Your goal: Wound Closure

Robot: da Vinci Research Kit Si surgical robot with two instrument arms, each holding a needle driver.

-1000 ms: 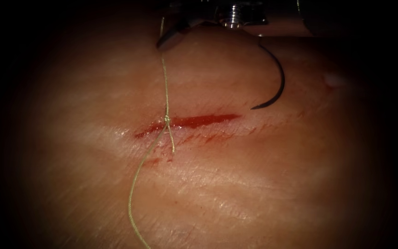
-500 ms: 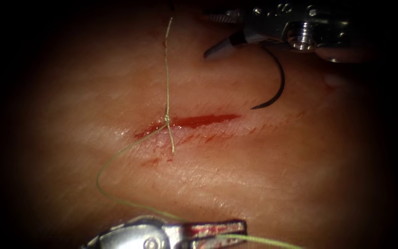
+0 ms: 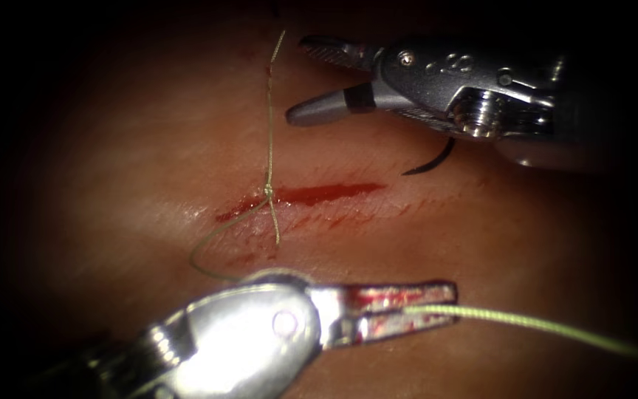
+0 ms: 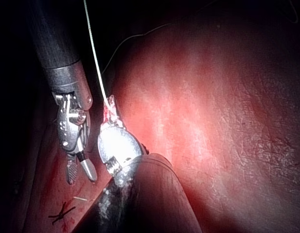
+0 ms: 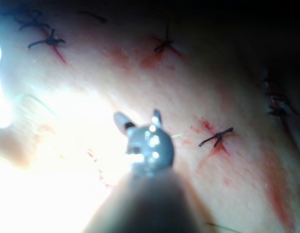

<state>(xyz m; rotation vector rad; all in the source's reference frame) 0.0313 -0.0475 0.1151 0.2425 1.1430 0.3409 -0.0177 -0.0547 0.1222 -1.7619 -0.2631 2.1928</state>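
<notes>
The cut (image 3: 326, 194) runs across the tissue (image 3: 407, 244) with red fluid in it. A knot (image 3: 267, 192) sits near its left end. One thread tail (image 3: 268, 103) rises from the knot. A second strand loops to the left (image 3: 199, 255) and passes behind my left tool (image 3: 448, 303). That tool is shut on the thread (image 3: 540, 321) below the cut, seen too in the left wrist view (image 4: 111, 104). My right tool (image 3: 297, 77) stands open above the cut, holding nothing, its jaws just right of the tail. The needle (image 3: 437, 159) lies on the tissue above the cut's right end, unheld, mostly hidden under the right tool.
Dark older stitches (image 5: 215, 137) mark the tissue beside the right tool's open jaws (image 5: 136, 119), with others farther off (image 5: 164, 44). In the left wrist view the right tool (image 4: 81, 172) hangs close beside the left tool, above a dark stitch (image 4: 62, 213).
My left tool came in from below and moved up and right with the thread, shrinking the loop. My right tool moved down and left toward the upright tail, covering most of the needle.
</notes>
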